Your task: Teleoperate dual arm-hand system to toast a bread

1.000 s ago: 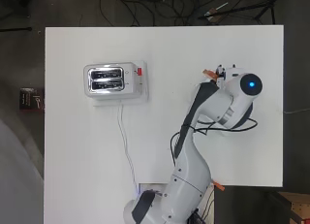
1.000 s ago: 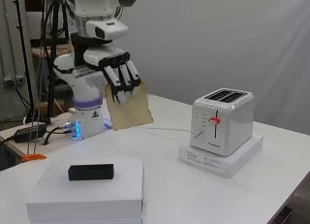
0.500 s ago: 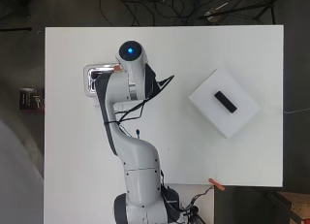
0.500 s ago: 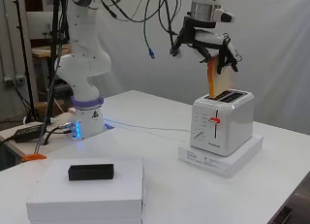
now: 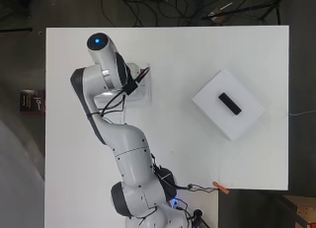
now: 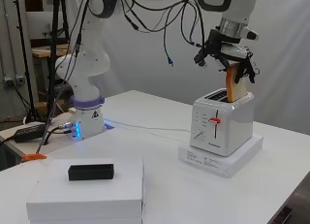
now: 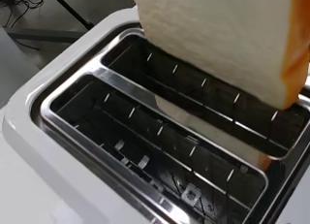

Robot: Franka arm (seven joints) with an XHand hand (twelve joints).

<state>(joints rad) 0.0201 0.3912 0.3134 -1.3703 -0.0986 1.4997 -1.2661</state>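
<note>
The black and white robot hand [image 6: 227, 56], fingers curled around a pale, brown-crusted slice of bread [image 6: 236, 83], holds it upright with its lower edge at a slot of the white two-slot toaster [image 6: 223, 123], presumably so it drops in cleanly.

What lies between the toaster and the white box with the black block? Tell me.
Nothing: in the side view only bare white table separates the toaster from the white box. The overhead view shows the same bare stretch.
</note>
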